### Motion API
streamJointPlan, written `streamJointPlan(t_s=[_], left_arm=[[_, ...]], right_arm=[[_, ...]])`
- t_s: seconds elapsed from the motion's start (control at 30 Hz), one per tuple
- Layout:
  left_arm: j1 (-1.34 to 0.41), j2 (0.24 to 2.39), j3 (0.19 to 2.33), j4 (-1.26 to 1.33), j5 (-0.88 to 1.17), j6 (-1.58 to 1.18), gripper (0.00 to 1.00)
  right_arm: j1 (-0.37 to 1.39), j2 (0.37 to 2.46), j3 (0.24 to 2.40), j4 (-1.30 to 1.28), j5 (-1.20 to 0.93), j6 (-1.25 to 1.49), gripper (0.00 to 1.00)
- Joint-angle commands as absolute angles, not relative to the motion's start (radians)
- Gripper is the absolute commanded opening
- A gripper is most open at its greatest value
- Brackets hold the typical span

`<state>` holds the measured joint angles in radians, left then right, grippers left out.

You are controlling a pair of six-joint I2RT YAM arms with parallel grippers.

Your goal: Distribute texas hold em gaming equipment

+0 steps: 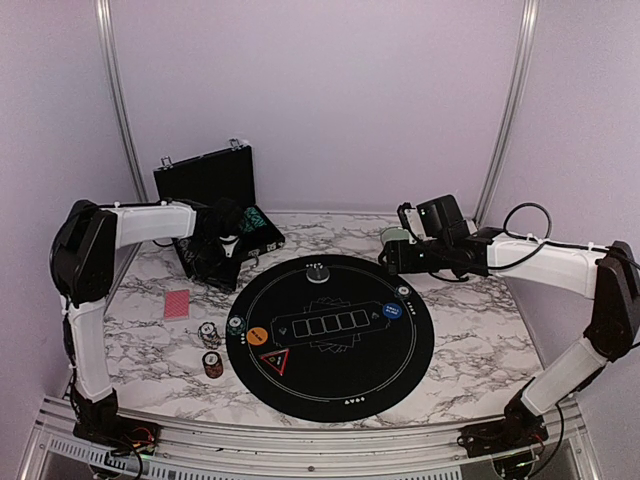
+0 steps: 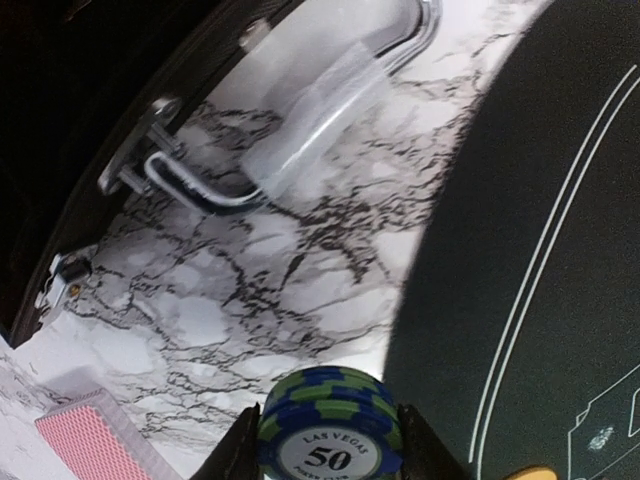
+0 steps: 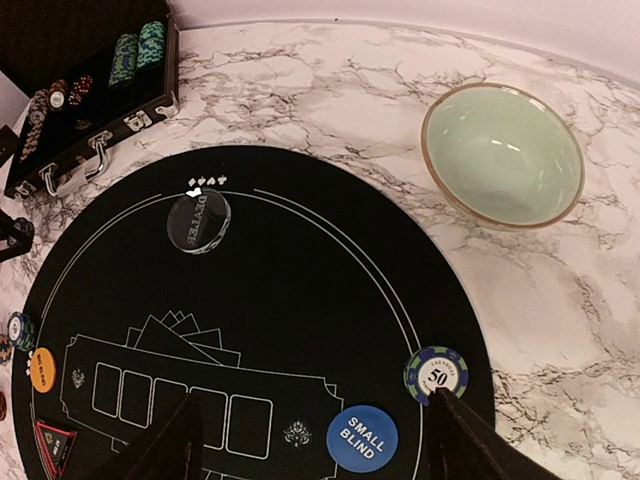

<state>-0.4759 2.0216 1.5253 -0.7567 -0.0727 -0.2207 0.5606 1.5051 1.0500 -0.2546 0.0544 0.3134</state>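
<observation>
My left gripper [image 2: 328, 445] is shut on a small stack of blue-and-green striped poker chips [image 2: 330, 420] marked 50, held above the marble beside the black mat's [image 2: 540, 250] edge. Pinkish-red-backed cards [image 2: 90, 438] lie to its lower left. My right gripper [image 3: 325, 440] hangs open above the mat with nothing between its fingers. Under it sit a blue SMALL BLIND disc [image 3: 362, 438] and a 50 chip [image 3: 436, 374], the chip next to the right fingertip. A dealer disc [image 3: 198, 220] rests at the mat's far edge. An orange disc [image 1: 257, 336] lies at the mat's left.
The black case [image 1: 210, 185] stands open at the back left with chip rows [image 3: 135, 55] inside. A pale green bowl [image 3: 502, 155] sits on the marble right of the mat. Two chip stacks [image 1: 210, 348] stand on the marble left of the mat. A red triangle marker [image 1: 275, 360] lies on the mat.
</observation>
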Motion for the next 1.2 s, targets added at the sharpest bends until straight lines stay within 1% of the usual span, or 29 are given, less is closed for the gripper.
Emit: streamJointPlan(t_s=[0.0,0.57,0.77,1.03,1.17], left_arm=[[-0.516,2.083,1.629,-0.833,-0.089,-0.213,0.36],[-0.666,2.338,1.986,-0.919,-0.044,-0.251,0.36],[-0.692,2.401,2.050,-0.935,-0.045,-0.259,0.37],[-0.706,2.422,2.065,-0.941,-0.057,-0.265,0.44],[-0.706,2.420,2.062,-0.942,-0.067,-0.265,0.50]], right_arm=[[0.571,1.482,1.045,-0.240,0.051,0.305,0.74],[0.571,1.482,1.005,-0.237,0.028,0.314,0.74],[0.572,1.469,0.985,-0.243,0.018,0.315,0.73],[0.571,1.473,0.973,-0.242,0.025,0.311,0.74],[0.571,1.476,0.971,-0.232,0.017,0.308,0.73]])
